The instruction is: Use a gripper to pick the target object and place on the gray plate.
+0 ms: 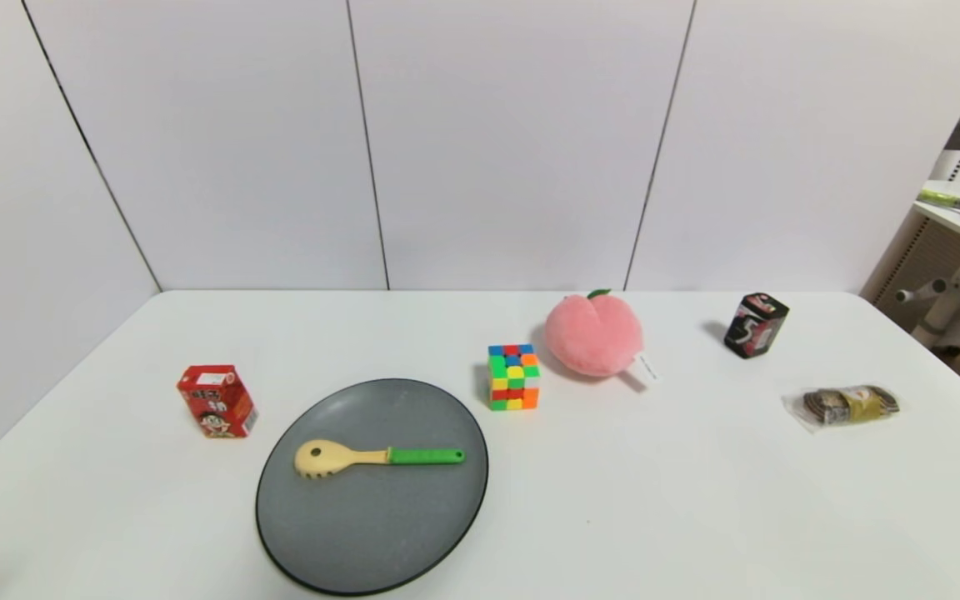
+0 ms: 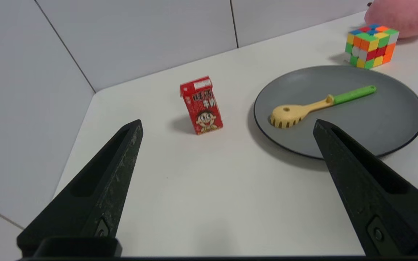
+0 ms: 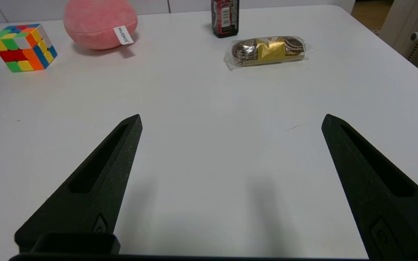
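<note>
Though the pale yellow toy pasta spoon [image 1: 379, 457] with its slim green handle already lies on the large round dark gray plate [image 1: 367, 533], it looks light, rigid and slippery, best pinched mid-handle; the left gripper [image 2: 227, 125] and right gripper [image 3: 230, 119] both hang spread wide, holding nothing.

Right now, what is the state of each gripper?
Left gripper: open, holding nothing.
Right gripper: open, holding nothing.

Gray plate [image 1: 363, 542], yellow-green pasta spoon [image 1: 376, 457], pink peach [image 1: 595, 333]

spoon [image 1: 376, 457] on plate [image 1: 367, 533] | carton [image 1: 217, 401] left | cube [image 1: 513, 377] right-behind
</note>
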